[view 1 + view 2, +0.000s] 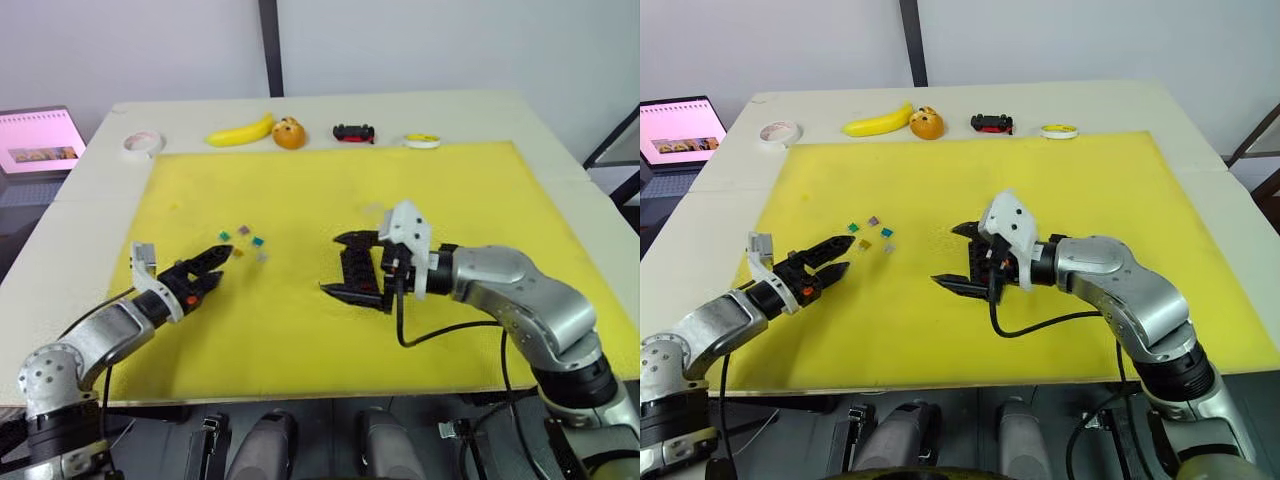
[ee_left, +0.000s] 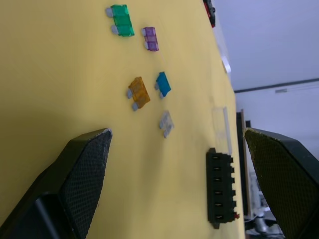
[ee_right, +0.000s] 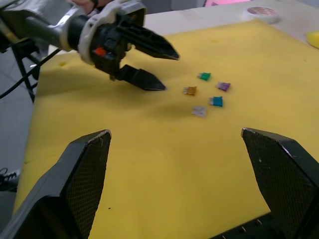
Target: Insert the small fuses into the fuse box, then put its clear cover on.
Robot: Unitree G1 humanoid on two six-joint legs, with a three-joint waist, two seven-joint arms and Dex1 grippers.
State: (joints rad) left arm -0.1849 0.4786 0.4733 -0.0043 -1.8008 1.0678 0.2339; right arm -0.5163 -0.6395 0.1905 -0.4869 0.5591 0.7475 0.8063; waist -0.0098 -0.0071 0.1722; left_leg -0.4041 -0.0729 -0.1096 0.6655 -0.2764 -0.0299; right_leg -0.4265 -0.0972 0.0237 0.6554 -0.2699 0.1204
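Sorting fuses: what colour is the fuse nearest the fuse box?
Grey fuse, clearest in the left wrist view.

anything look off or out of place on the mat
Nothing damaged or spilled. Five fuses lie loose on the yellow mat, none yet in the fuse box. The clear cover lies beside the box.

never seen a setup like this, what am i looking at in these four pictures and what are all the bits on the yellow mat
It is a two-armed robot at a table. Two pictures come from cameras in its head, looking down; the other two come from a camera on each wrist.

On the yellow mat lie five small fuses: green, purple, orange, teal and grey. The left gripper is open just beside them, holding nothing. The right gripper is open above the black fuse box, with the clear cover lying next to it. A banana, a toy car and tape rolls sit at the far edge.
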